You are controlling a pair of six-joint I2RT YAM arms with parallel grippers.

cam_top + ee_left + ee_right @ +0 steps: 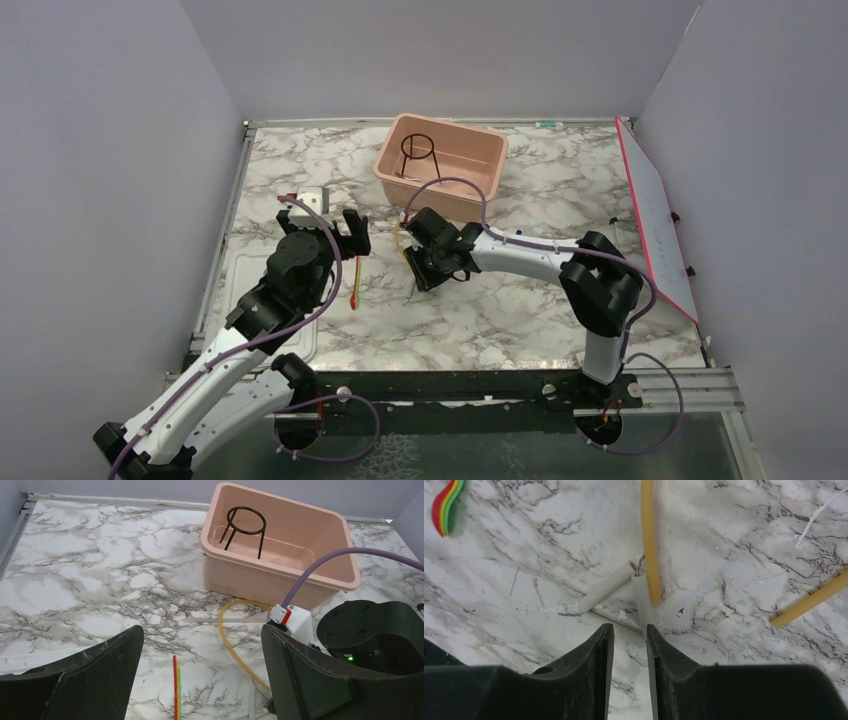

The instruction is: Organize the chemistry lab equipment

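One thin red-orange rod (354, 288), lying near-to-far

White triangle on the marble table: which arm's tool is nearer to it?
Right. The right tool sits just over the white triangle, fingertips at one of its sides. The left tool hangs farther off to the left, near the red-orange rod.

No readable text, number or brand in any view.
- Pink tub (265, 577): walls plain.
- White lid (655, 215) leaning at the right wall: a few faint specks, too small to read.
- White block (296, 624) with a red patch on the right arm: no lettering I can make out.
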